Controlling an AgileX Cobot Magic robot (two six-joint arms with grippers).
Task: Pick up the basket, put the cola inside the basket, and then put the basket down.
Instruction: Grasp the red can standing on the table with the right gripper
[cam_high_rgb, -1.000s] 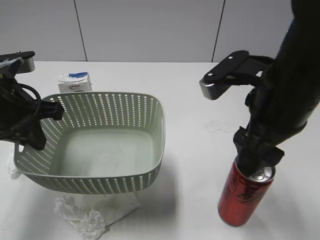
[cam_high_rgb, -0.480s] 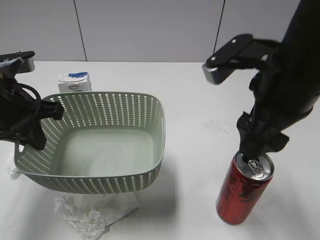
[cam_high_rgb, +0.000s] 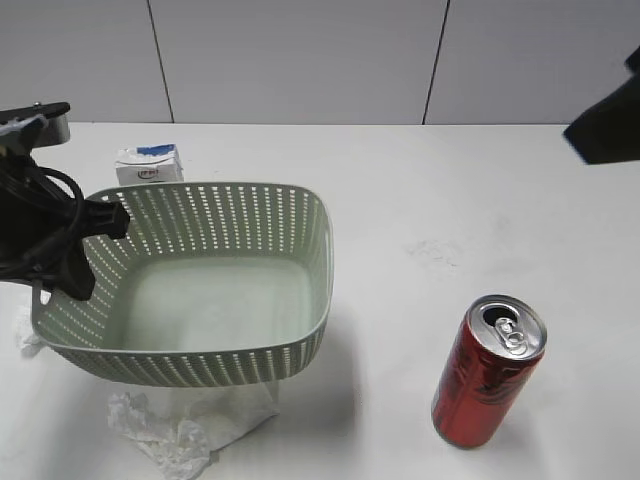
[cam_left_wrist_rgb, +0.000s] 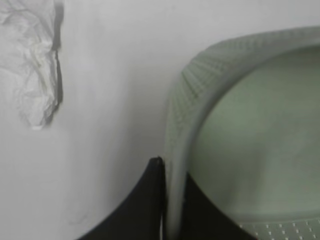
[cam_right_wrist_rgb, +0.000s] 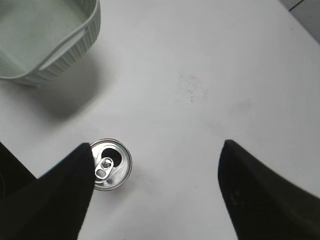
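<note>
Red cola can (cam_high_rgb: 489, 370) stands alone now on the bench (cam_high_rgb: 420, 200), upright, well apart to the right of the basket (cam_high_rgb: 200, 290). A sec ago the right arm was directly over its top, w/ the tip down at the pull-tab; now that arm is gone up and away, only a dark corner is left at the right edge of the exterior view. Right wrist view looks down at a slant: the right gripper (cam_right_wrist_rgb: 155, 190) has its jaws spread wide, one each side, nothing between them, and the can sits just beside the left-hand one, not inside. So, in my judgement, the cola is not picked yet; the approach must be done again or corrected.

Basket is unchanged vs. before. The left gripper (cam_left_wrist_rgb: 167, 200) has its jaws clenched on the basket's left rim, one inside and one outside the wall, and the basket looks tilted and lifted off the bench, shadow under it. It is empty inside.

Other things, relative to the basket: a white-blue milk carton (cam_high_rgb: 149, 165) just behind its back-left corner, and crumpled white paper (cam_high_rgb: 170, 430) under and in front of it, also near its left side. Nothing lies between cola and basket, the path is free. The paper could disturb when the basket goes down.
</note>
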